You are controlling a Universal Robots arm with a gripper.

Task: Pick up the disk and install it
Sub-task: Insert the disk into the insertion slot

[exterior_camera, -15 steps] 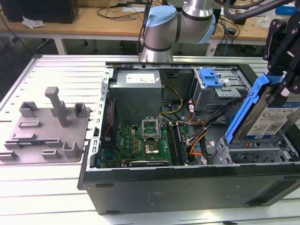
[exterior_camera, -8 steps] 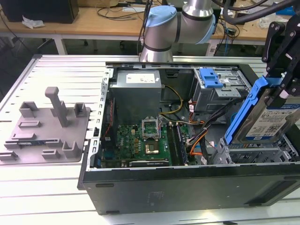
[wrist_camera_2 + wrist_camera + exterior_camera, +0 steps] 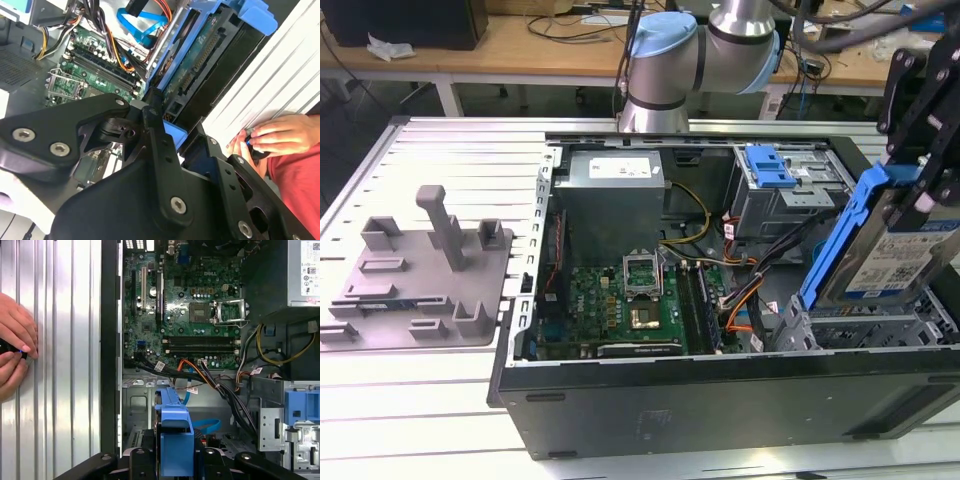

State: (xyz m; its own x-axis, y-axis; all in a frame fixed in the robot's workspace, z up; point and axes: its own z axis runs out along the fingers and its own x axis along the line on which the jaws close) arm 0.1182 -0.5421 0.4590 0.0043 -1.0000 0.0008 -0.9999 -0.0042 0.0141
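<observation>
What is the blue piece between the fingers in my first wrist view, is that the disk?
Observer: Yes, the disk; the exterior view shows its silver body and label, clamped in the gripper.
Operator: Is it seated?
Observer: No, it is tilted over the drive cage at the exterior view's right.
Operator: Anything outside the case?
Observer: A grey stand on the table, at the exterior view's left.

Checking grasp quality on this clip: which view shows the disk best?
The exterior view: the disk shows its silver labelled face and blue bracket, tilted, at the exterior view's right. The first wrist view gives the disk edge-on, mostly blue bracket; the second wrist view gives its underside close up.
</observation>
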